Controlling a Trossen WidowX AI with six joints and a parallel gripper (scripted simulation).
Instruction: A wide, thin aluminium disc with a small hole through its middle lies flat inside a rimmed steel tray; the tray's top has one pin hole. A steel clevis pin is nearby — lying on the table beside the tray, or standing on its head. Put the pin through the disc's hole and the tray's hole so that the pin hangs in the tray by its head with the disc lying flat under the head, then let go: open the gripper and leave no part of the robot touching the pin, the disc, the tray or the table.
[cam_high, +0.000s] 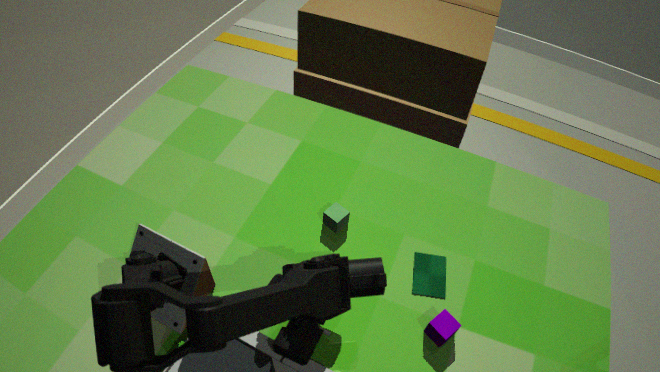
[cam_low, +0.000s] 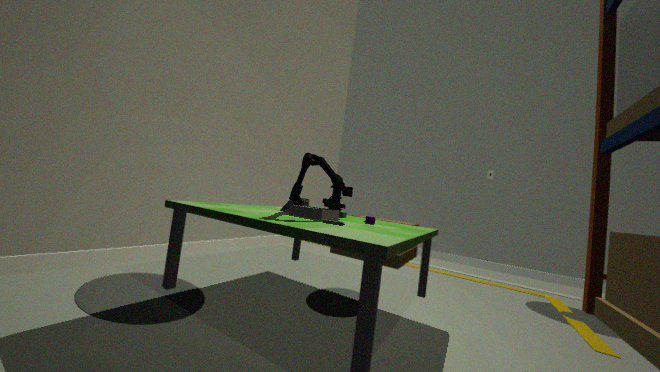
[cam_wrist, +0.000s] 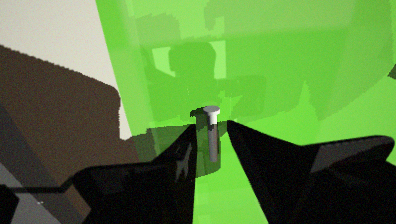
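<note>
Top view: one black arm (cam_high: 265, 305) (cam_low: 322, 162), reaching over a green chequered bench (cam_high: 330, 175) (cam_low: 300, 225) (cam_wrist: 300, 60); one tray (cam_high: 251, 336) (cam_low: 320, 214) (cam_wrist: 55, 30), partly hidden beneath it, with a dark disc (cam_high: 210, 357) inside; one pale green cube (cam_high: 336, 215); one dark green rectangle (cam_high: 429, 276); one purple cube (cam_high: 444, 327) (cam_low: 370, 219), near the rectangle.

Exterior view: same arm, bent downward near the tray; purple cube farther along the bench; orange-and-blue rack (cam_low: 602, 165) at right.

Wrist view: one clevis pin (cam_wrist: 213, 137), pale-headed, on the bench outside the tray; tool (cam_high: 300, 342) (cam_low: 334, 205) (cam_wrist: 211, 126), released, fingers parted with visible gaps either side of the pin.
</note>
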